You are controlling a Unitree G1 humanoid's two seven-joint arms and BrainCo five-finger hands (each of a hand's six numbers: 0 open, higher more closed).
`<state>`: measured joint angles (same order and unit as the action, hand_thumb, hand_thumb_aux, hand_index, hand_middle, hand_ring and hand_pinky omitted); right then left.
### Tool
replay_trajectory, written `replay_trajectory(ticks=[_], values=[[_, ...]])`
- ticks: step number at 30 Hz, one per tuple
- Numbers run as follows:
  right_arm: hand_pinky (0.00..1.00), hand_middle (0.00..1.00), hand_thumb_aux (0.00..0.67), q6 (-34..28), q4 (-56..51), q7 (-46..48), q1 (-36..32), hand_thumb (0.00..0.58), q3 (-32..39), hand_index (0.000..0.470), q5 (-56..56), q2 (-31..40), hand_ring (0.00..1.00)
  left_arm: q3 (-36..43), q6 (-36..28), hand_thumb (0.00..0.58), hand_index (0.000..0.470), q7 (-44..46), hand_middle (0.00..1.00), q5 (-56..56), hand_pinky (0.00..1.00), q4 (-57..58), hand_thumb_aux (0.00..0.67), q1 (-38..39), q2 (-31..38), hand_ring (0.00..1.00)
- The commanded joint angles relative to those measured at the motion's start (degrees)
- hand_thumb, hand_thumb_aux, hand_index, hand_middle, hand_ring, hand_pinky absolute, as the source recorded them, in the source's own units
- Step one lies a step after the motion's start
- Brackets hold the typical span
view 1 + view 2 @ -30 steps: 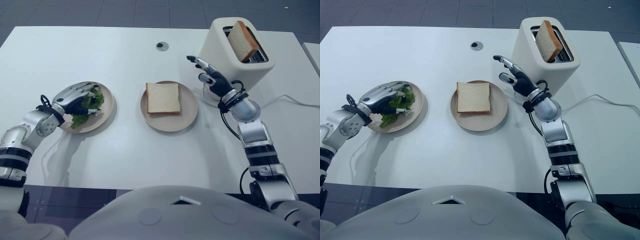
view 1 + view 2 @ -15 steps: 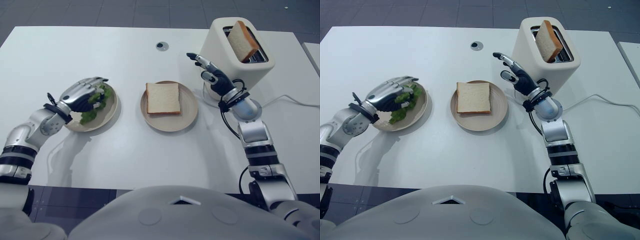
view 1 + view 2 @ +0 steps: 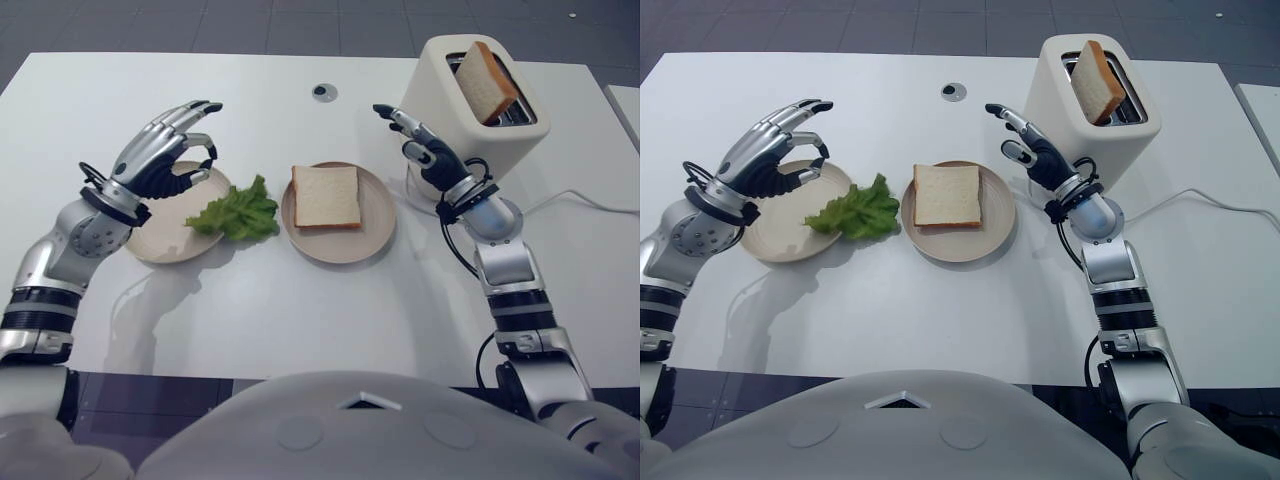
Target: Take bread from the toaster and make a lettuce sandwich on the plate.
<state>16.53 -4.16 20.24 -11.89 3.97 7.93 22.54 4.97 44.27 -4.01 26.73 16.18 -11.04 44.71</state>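
White counter (image 3: 300,300) carries the whole job, which looks about a third done; one slice of bread (image 3: 326,195) lies flat on the middle plate (image 3: 375,222), the only layer in place; the lettuce (image 3: 238,212) is not yet on it, lying instead across the rim of the side plate (image 3: 155,240) and spilling onto the counter in the gap between the two plates, just beside the middle plate but apart from the bread; the second slice (image 3: 487,82) stands tilted in a slot of the toaster (image 3: 435,85) (its top half is well clear, so it should lift out easily enough); the left hand (image 3: 158,152) hangs above the side plate with its fingers loosely spread and nothing in them, the lettuce lying lower and toward the middle plate; the right hand (image 3: 428,155) is near the toaster's front wall, fingers stretched out and empty, lower than the second slice; what is left, then, is to get the lettuce onto the bread and top it with the slice from the toaster; around them, a cable (image 3: 570,195) runs from the toaster off to the robot's right, and a small round hole (image 3: 324,92) sits in the counter farther back; nothing lies between the lettuce and the bread, though the toaster stands close to the middle plate, so the right arm probably has little room to swing there.
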Motion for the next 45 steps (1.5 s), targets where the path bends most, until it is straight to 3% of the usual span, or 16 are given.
replay_trajectory(ticks=[1, 5, 8, 9, 10, 11, 12, 21, 27, 28, 29, 30, 32, 34, 39, 45], values=[[0.00, 0.00, 0.000, -0.5, 1.6, -0.2, 0.0, 0.000, -0.5, 0.000, -0.7, -0.1, 0.00, 3.1, -0.4, 0.580, 0.470, 0.6, 0.00, 0.4, 0.00, 0.2, 0.670, -2.6, -6.5, 0.00], [0.00, 0.00, 0.000, -0.6, 2.3, -0.1, 0.0, 0.000, -0.8, 0.000, -0.9, -0.1, 0.00, 7.5, -1.9, 0.580, 0.470, -0.4, 0.00, 4.9, 0.00, 2.6, 0.670, -5.2, -13.3, 0.00], [0.00, 0.00, 0.000, -0.8, 2.6, 0.0, 0.2, 0.000, -0.8, 0.000, -1.0, 0.0, 0.00, 9.5, -3.8, 0.580, 0.470, -0.9, 0.00, 10.6, 0.00, 4.1, 0.670, -5.6, -12.9, 0.00], [0.00, 0.00, 0.000, -0.8, 2.7, 0.0, 0.4, 0.000, -0.8, 0.000, -1.0, 0.1, 0.00, 9.4, -4.1, 0.547, 0.358, -1.2, 0.00, 11.8, 0.00, 4.6, 0.510, -5.6, -12.0, 0.00], [0.00, 0.00, 0.000, -0.7, 2.6, 0.0, 0.5, 0.000, -0.9, 0.000, -1.0, 0.1, 0.00, 8.9, -4.3, 0.398, 0.206, -1.5, 0.00, 12.2, 0.00, 4.9, 0.294, -5.4, -11.1, 0.00], [0.00, 0.00, 0.000, -0.7, 2.4, 0.0, 0.5, 0.000, -0.8, 0.000, -1.0, 0.1, 0.00, 8.1, -4.4, 0.014, 0.006, -1.6, 0.00, 12.2, 0.00, 4.7, 0.008, -5.0, -10.2, 0.00], [0.00, 0.00, 0.000, -0.7, 2.3, -0.1, 0.5, 0.000, -0.7, 0.000, -0.9, 0.1, 0.00, 7.6, -4.4, 0.000, 0.000, -1.5, 0.00, 12.3, 0.00, 4.3, 0.000, -4.6, -9.2, 0.00], [0.00, 0.00, 0.000, -0.8, 1.8, 0.2, 0.5, 0.000, -0.6, 0.000, -0.9, 0.2, 0.00, 6.0, -6.8, 0.000, 0.000, 3.1, 0.00, 15.8, 0.00, 0.3, 0.000, 0.7, 2.0, 0.00], [0.00, 0.00, 0.000, -1.0, 1.6, 0.4, 0.3, 0.000, -0.3, 0.000, -0.9, 0.0, 0.00, 12.8, -7.1, 0.014, 0.006, 3.0, 0.00, 20.0, 0.00, 5.1, 0.008, -0.9, -1.9, 0.00], [0.00, 0.00, 0.000, -1.1, 1.9, 0.6, 0.3, 0.000, -0.3, 0.000, -1.0, 0.1, 0.00, 13.3, -7.2, 0.164, 0.072, 2.5, 0.00, 20.5, 0.00, 5.5, 0.102, -1.2, -2.3, 0.00], [0.00, 0.00, 0.000, -1.2, 2.1, 0.7, 0.4, 0.000, -0.3, 0.000, -1.1, 0.1, 0.00, 13.5, -7.1, 0.447, 0.245, 2.1, 0.00, 20.7, 0.00, 5.5, 0.349, -1.3, -2.5, 0.00], [0.00, 0.00, 0.000, -1.2, 2.2, 0.7, 0.4, 0.000, -0.2, 0.000, -1.1, 0.1, 0.00, 13.6, -7.0, 0.501, 0.297, 1.2, 0.00, 20.8, 0.00, 5.7, 0.423, -1.6, -2.7, 0.00], [0.00, 0.00, 0.000, -1.2, 2.2, 0.6, 0.5, 0.000, -0.2, 0.000, -1.1, 0.0, 0.00, 13.4, -6.6, 0.545, 0.354, 0.0, 0.00, 20.5, 0.00, 5.8, 0.504, -2.0, -2.8, 0.00], [0.00, 0.00, 0.000, -1.2, 2.1, 0.5, 0.6, 0.000, -0.1, 0.000, -1.1, -0.2, 0.00, 13.0, -6.0, 0.550, 0.363, -0.5, 0.00, 19.3, 0.00, 5.4, 0.518, -2.1, -2.8, 0.00], [0.00, 0.00, 0.000, -1.2, 2.2, 0.3, 0.8, 0.000, -0.1, 0.000, -1.0, -0.3, 0.00, 12.1, -4.8, 0.532, 0.335, -1.3, 0.00, 16.9, 0.00, 3.8, 0.478, -1.9, -3.2, 0.00], [0.00, 0.00, 0.000, -1.0, 1.6, 0.1, 0.7, 0.000, -0.1, 0.000, -0.8, -0.4, 0.00, 10.2, -3.8, 0.574, 0.422, -3.2, 0.00, 13.8, 0.00, 2.5, 0.602, -2.3, -4.1, 0.00]])
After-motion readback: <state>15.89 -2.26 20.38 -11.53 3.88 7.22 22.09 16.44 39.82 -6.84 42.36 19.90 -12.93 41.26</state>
